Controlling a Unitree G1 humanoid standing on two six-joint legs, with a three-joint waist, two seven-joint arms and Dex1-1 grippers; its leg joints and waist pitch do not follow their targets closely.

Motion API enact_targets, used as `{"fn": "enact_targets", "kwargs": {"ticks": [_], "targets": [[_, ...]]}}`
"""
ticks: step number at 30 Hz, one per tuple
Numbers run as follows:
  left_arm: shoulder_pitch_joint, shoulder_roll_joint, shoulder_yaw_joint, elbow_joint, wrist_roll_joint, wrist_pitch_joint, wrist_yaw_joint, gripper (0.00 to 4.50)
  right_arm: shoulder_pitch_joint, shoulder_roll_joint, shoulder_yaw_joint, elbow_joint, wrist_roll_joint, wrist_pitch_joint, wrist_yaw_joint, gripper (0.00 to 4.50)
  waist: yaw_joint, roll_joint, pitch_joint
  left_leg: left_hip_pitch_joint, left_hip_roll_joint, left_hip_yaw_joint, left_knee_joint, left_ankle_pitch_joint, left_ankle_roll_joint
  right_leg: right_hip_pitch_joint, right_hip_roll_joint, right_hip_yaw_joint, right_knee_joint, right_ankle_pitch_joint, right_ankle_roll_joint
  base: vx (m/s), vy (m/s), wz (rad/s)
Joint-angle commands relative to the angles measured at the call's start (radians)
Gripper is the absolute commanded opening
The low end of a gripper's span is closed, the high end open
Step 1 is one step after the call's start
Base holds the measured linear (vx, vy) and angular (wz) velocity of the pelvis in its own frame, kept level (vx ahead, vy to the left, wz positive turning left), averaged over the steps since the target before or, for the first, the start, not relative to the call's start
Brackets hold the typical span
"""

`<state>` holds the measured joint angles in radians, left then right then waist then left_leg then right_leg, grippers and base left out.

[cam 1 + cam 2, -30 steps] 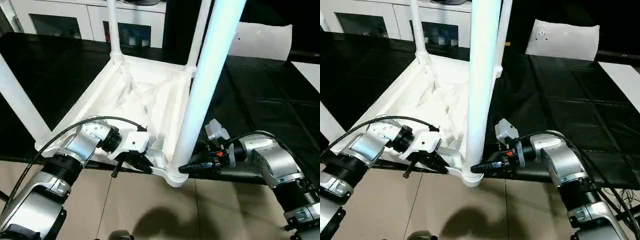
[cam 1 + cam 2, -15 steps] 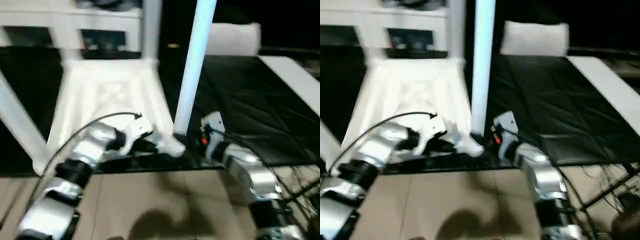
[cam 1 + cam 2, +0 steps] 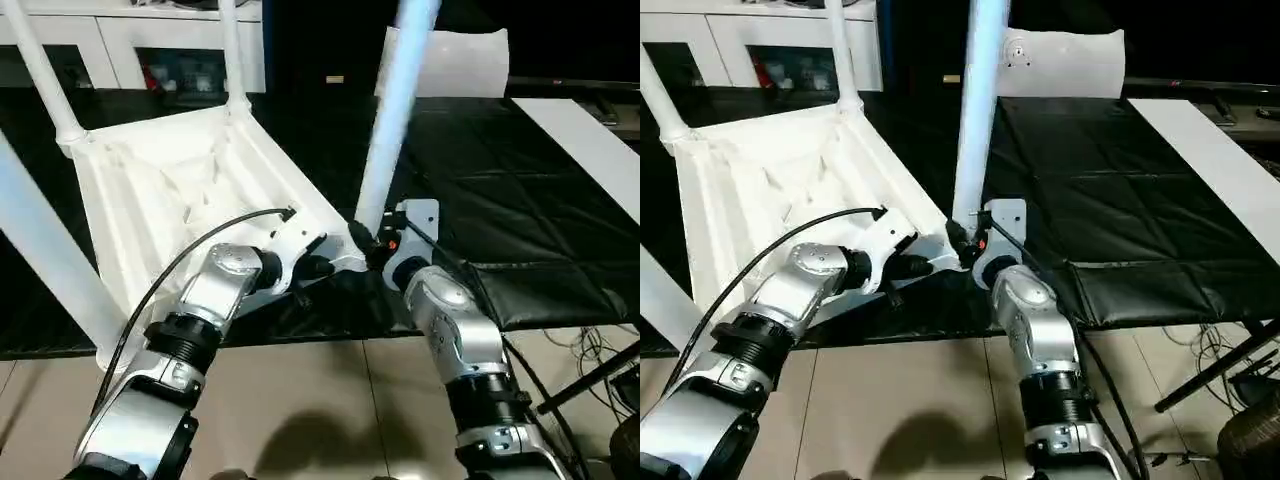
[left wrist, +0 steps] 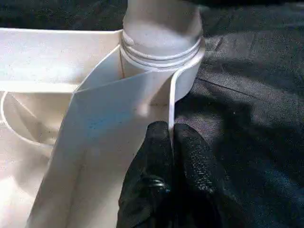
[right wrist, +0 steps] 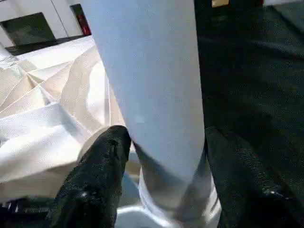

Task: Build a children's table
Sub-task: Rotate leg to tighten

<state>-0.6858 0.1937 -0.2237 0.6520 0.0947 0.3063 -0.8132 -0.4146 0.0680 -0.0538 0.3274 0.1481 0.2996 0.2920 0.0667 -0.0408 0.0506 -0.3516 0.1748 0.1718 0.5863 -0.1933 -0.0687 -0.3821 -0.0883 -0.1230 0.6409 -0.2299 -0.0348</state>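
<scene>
Nearest us, both end effectors work the near right corner of the table (image 3: 180, 190), which lies upside down on the black desk (image 3: 500, 200), ribbed underside up.

The left end effector (image 4: 172, 142) is pinched shut on the thin rim wall of the top, just beside the corner socket (image 4: 164, 52). The right end effector (image 5: 161, 142) sits around the base of the near right leg (image 3: 392, 120), one black finger (image 5: 95, 175) on each side. The left finger touches the leg; we cannot tell if the other does, so a firm grip is unclear.

Progress, as we judge it: four legs stand in the corner sockets. That is the near right leg, the near left leg (image 3: 45, 260), the far left leg (image 3: 40, 70) and the far right leg (image 3: 231, 50). Left to do: probably final seating of the near right leg, then turning the table upright. Whether every leg is fully home, we cannot tell.

Orientation: the top lies flat, its near edge close to the desk front. The legs' long axes run up from the desk, splaying slightly outward.

Farther back, a white bag (image 3: 460, 60) lies on the desk, with a white cabinet (image 3: 150, 45) behind.
</scene>
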Motion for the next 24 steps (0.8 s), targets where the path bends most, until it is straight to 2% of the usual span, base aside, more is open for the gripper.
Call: {"fn": "enact_targets", "kwargs": {"ticks": [1, 3, 6, 8, 9, 11, 14, 15, 16, 18, 20, 21, 24], "targets": [[-0.001, 0.017, -0.02, -0.043, -0.001, -0.056, -0.038, 0.0, 0.035, -0.028, 0.058, -0.033, 0.019, -0.023, 0.099, 3.03, 0.009, 0.01, -0.06, -0.003, 0.067, -0.026, -0.067, -0.111, 0.042, 0.06, -0.089, 0.083, -0.089, -0.059, -0.17, 0.0, 0.0, 0.0], [0.011, 0.038, -0.034, -0.05, 0.0, -0.085, -0.08, 0.0, 0.051, -0.058, 0.055, -0.053, 0.016, -0.037, 0.129, 3.09, 0.005, 0.006, -0.061, -0.007, 0.065, -0.025, -0.066, -0.098, 0.052, 0.063, -0.089, 0.082, -0.086, -0.024, -0.183, 0.0, 0.0, 0.0], [0.025, 0.069, -0.055, -0.051, 0.0, -0.135, -0.149, 0.0, 0.069, -0.106, 0.05, -0.083, 0.024, -0.044, 0.187, 3.41, 0.006, 0.007, -0.061, -0.007, 0.063, -0.024, -0.062, -0.076, 0.069, 0.063, -0.089, 0.083, -0.084, 0.002, -0.191, 0.0, 0.0, 0.0], [0.034, 0.113, -0.086, -0.038, 0.005, -0.213, -0.242, 0.0, 0.092, -0.187, 0.064, -0.124, 0.043, -0.057, 0.31, 3.5, 0.012, 0.007, -0.061, -0.004, 0.066, -0.022, -0.06, -0.081, 0.081, 0.063, -0.089, 0.083, -0.083, 0.01, -0.19, 0.0, 0.0, 0.0], [0.036, 0.136, -0.103, -0.032, 0.008, -0.249, -0.292, 0.0, 0.102, -0.231, 0.077, -0.14, 0.047, -0.065, 0.373, 3.72, 0.015, 0.008, -0.061, -0.002, 0.068, -0.022, -0.061, -0.086, 0.083, 0.062, -0.088, 0.084, -0.082, 0.015, -0.191, 0.0, 0.0, 0.0], [0.037, 0.168, -0.128, -0.025, 0.005, -0.301, -0.368, 0.0, 0.112, -0.294, 0.096, -0.16, 0.06, -0.07, 0.467, 3.87, 0.026, 0.009, -0.06, 0.002, 0.068, -0.021, -0.061, -0.105, 0.083, 0.06, -0.089, 0.084, -0.084, -0.004, -0.19, 0.0, 0.0, 0.0], [0.039, 0.182, -0.138, -0.028, -0.009, -0.316, -0.421, 0.0, 0.116, -0.335, 0.11, -0.171, 0.073, -0.069, 0.535, 4.1, 0.03, 0.007, -0.057, 0.001, 0.07, -0.021, -0.065, -0.134, 0.068, 0.058, -0.09, 0.082, -0.088, -0.054, -0.195, 0.0, 0.0, 0.0], [0.037, 0.207, -0.158, -0.035, -0.023, -0.338, -0.517, 0.0, 0.117, -0.404, 0.14, -0.182, 0.093, -0.069, 0.663, 4.1, 0.032, 0.008, -0.057, 0.003, 0.071, -0.02, -0.065, -0.137, 0.063, 0.057, -0.092, 0.083, -0.089, -0.069, -0.195, 0.0, 0.0, 0.0], [0.037, 0.207, -0.158, -0.035, -0.023, -0.338, -0.517, 0.0, 0.117, -0.404, 0.14, -0.182, 0.093, -0.069, 0.663, 4.1, 0.035, 0.008, -0.058, 0.003, 0.07, -0.022, -0.064, -0.14, 0.066, 0.059, -0.091, 0.081, -0.09, -0.076, -0.194, 0.0, 0.0, 0.0], [0.037, 0.221, -0.173, -0.041, -0.024, -0.349, -0.561, 0.0, 0.115, -0.433, 0.155, -0.185, 0.103, -0.068, 0.725, 4.1, 0.04, 0.009, -0.058, 0.004, 0.074, -0.021, -0.064, -0.13, 0.066, 0.056, -0.091, 0.083, -0.085, -0.056, -0.2, 0.0, 0.0, 0.0], [0.03, 0.246, -0.212, -0.041, -0.016, -0.389, -0.647, 0.0, 0.1, -0.491, 0.199, -0.176, 0.115, -0.078, 0.858, 4.1, 0.046, 0.004, -0.059, 0.002, 0.072, -0.019, -0.062, -0.118, 0.076, 0.059, -0.092, 0.082, -0.082, -0.028, -0.211, 0.0, 0.0, 0.0], [0.027, 0.254, -0.228, -0.042, -0.012, -0.407, -0.678, 0.0, 0.09, -0.503, 0.213, -0.169, 0.123, -0.08, 0.904, 4.1, 0.049, 0.005, -0.059, 0.0, 0.072, -0.018, -0.06, -0.113, 0.084, 0.061, -0.092, 0.082, -0.082, -0.028, -0.209, 0.0, 0.0, 0.0], [0.023, 0.259, -0.252, -0.048, -0.007, -0.43, -0.723, 0.0, 0.065, -0.513, 0.234, -0.145, 0.134, -0.08, 0.967, 3.85, 0.055, 0.002, -0.059, 0.002, 0.075, -0.018, -0.061, -0.109, 0.083, 0.056, -0.094, 0.08, -0.083, -0.046, -0.21, 0.0, 0.0, 0.0]]}}
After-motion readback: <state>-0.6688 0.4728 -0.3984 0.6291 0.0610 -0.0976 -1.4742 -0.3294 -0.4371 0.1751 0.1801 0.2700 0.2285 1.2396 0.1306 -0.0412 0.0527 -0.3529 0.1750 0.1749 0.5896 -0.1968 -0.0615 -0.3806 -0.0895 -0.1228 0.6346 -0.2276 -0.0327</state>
